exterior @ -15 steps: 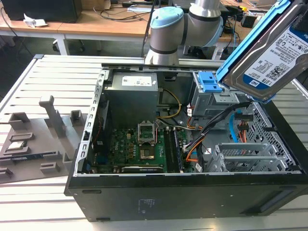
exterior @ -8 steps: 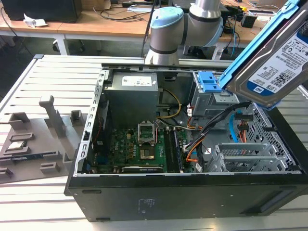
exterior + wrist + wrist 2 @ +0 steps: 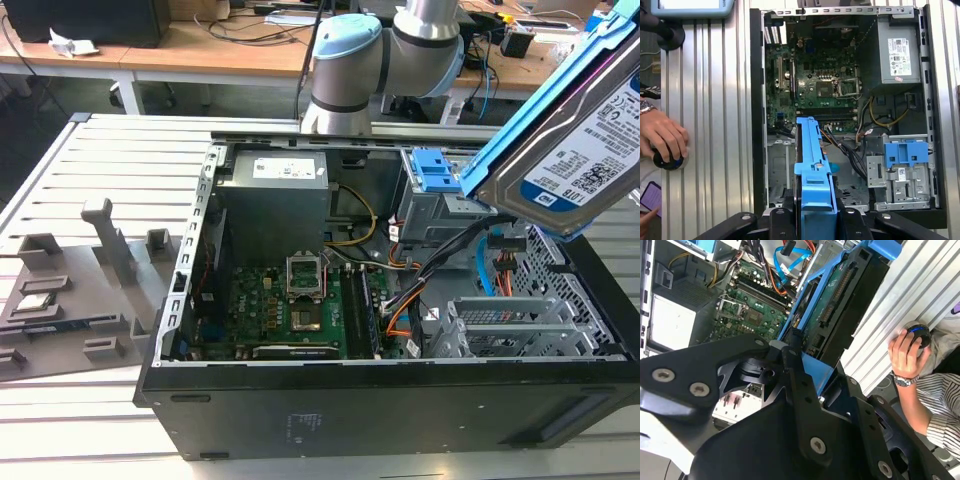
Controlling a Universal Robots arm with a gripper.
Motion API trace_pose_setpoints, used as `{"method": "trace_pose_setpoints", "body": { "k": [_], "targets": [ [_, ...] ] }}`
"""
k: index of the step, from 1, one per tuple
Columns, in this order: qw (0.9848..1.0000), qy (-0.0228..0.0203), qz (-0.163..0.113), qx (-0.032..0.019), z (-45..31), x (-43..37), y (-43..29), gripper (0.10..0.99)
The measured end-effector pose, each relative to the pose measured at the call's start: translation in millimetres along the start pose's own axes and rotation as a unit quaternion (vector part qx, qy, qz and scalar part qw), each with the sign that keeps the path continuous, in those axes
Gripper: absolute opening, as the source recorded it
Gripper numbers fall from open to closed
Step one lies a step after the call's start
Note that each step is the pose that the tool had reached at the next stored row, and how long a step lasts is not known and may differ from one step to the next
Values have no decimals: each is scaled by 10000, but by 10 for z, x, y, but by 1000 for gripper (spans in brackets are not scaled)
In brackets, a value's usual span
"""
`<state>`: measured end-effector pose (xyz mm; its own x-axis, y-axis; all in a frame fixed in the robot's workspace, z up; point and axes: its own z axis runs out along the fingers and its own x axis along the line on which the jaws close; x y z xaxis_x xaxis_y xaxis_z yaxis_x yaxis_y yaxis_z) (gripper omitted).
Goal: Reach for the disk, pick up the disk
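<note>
One hand (image 3: 815, 220) is clamping the disk (image 3: 812, 165) by the end of its blue bracket, fingers closed against its sides, holding it edge-on above the open computer case (image 3: 756, 150), seemingly so it is hanging free of the drive cage (image 3: 900, 175).

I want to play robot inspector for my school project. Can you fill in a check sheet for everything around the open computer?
Surface: ribbed metal table, with the open computer case lying on it.
Job's things: the disk, in its blue bracket, is lifted clear above the case.
Clutter: grey plastic fixture on the table, on the exterior view's left.
Grippers: tool shut on the disk's bracket.
Cables: orange, blue, yellow and black wires loose inside the case.
Surroundings: a person's hand on a round knob at the table edge; desks behind.
</note>
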<state>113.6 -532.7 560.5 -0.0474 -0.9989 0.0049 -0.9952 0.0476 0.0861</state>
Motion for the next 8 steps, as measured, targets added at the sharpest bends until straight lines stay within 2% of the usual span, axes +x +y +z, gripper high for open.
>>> {"method": "trace_pose_setpoints", "body": {
  "k": [8],
  "targets": [
    [10000,0,0,0,1,154,-8,369]
  ]
}}
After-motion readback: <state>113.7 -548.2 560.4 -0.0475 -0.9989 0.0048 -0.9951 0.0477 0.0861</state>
